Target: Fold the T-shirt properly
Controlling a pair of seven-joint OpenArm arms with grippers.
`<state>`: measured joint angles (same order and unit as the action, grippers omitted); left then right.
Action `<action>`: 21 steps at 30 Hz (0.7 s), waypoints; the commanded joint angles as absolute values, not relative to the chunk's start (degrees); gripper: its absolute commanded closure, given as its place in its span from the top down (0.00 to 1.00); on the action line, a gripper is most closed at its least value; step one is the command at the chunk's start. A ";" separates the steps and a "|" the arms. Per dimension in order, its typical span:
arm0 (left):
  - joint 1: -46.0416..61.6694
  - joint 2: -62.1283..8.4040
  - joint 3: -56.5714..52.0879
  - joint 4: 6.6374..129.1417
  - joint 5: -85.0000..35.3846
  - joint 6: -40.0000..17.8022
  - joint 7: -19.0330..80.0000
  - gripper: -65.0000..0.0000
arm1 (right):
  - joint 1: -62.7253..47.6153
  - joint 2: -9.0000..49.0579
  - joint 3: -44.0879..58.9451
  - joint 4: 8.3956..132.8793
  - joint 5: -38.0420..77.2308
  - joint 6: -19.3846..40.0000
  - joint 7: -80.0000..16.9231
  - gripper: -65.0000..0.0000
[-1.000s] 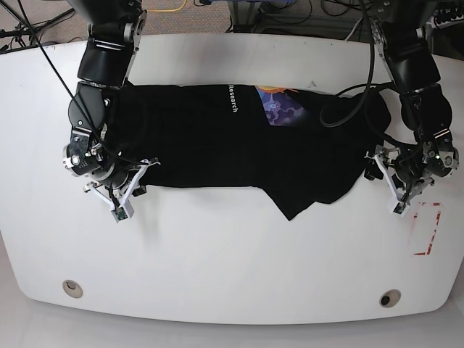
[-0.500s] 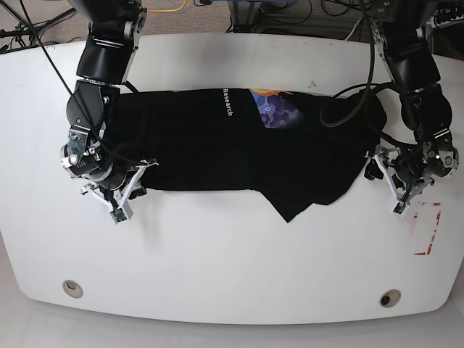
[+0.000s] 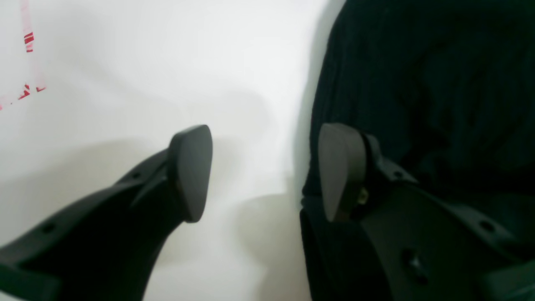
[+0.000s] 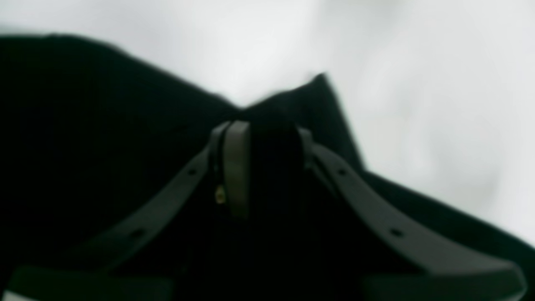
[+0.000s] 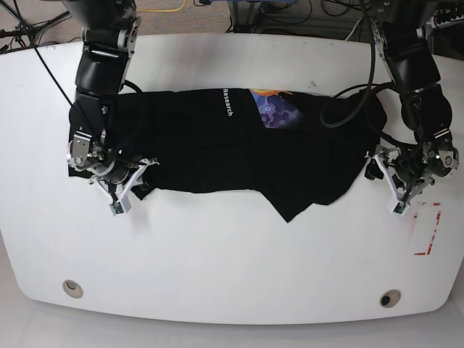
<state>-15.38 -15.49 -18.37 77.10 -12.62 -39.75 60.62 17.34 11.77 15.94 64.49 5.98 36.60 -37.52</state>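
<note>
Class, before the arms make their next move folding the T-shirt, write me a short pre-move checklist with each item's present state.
1. Left gripper open, nothing between the fingers: ok.
2. Left gripper at the T-shirt edge: ok.
3. Right gripper part open above the cloth, nothing between its fingers: ok.
4. T-shirt lying flat: not ok, a flap hangs out at the near edge.
5. Table in front bare for folding: ok.

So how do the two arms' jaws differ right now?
The left gripper has its jaws wide apart; the right gripper has them much closer together. The left gripper straddles the T-shirt edge, one side over bare table, with nothing between. The right gripper has black cloth below it, not in its gap. Both are at the shirt's ends.
</note>
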 commanded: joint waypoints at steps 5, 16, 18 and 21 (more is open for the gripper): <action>-16.75 -16.22 -18.51 78.11 -13.23 -39.96 59.74 0.58 | 21.14 12.26 16.22 64.57 6.55 36.53 -35.56 0.53; -16.75 -16.22 -18.42 78.20 -13.14 -39.96 59.74 0.58 | 24.22 12.62 16.13 59.82 6.46 36.53 -33.45 0.50; -16.75 -16.22 -18.42 78.20 -13.14 -39.96 59.74 0.58 | 25.10 12.62 16.13 57.89 6.46 36.53 -32.13 0.46; -16.75 -16.22 -18.42 78.20 -13.23 -39.96 59.74 0.58 | 25.71 12.79 16.04 54.29 6.37 36.53 -30.29 0.43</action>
